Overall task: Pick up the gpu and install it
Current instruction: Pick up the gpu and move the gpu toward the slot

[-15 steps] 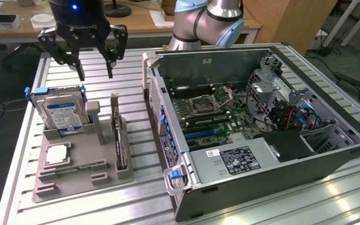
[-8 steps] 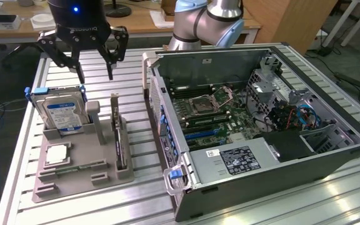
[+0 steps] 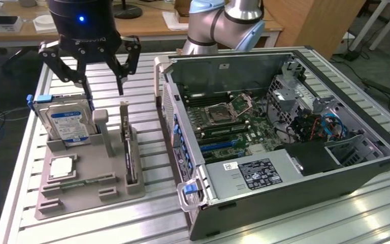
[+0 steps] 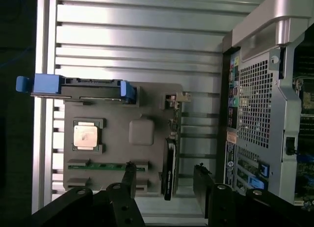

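Progress on the installation stands at nil, judged from how things lie. The desk [image 3: 79, 231] carries an open computer case [image 3: 303, 188] toward its edge at the exterior view's right. The motherboard [image 3: 239, 127] inside is exposed, and no card stands in its expansion slots [image 3: 215, 147], as far as can be made out. A grey parts holder [image 3: 79, 195] sits just beside the case, toward the desk edge at the exterior view's left. The tool [image 3: 101, 87] hangs above the holder with its fingers spread apart and nothing between them. A hard drive [image 3: 69, 124] stands upright at the holder's far end. The gpu [image 3: 128, 152] stands on edge in its slot along the side of the holder nearest the case, untouched, with its silver bracket [image 3: 124, 109] at the hard-drive end. A processor [image 3: 61, 166] lies flat in its recess and a green memory stick [image 3: 79, 181] stands on edge in its holders. In my judgement, grasp, lift, transfer and seating are all outstanding.

Comparison of views: the exterior view shows the case interior and the open gap between the tool and the card below it. The wrist view looks straight down and shows the case's perforated rear panel [image 4: 255, 104] instead. It also presents the card edge-on as a thin dark strip, roughly centred between the two fingers [image 4: 129, 180]. Alignment over the card therefore appears set, while contact is not made.
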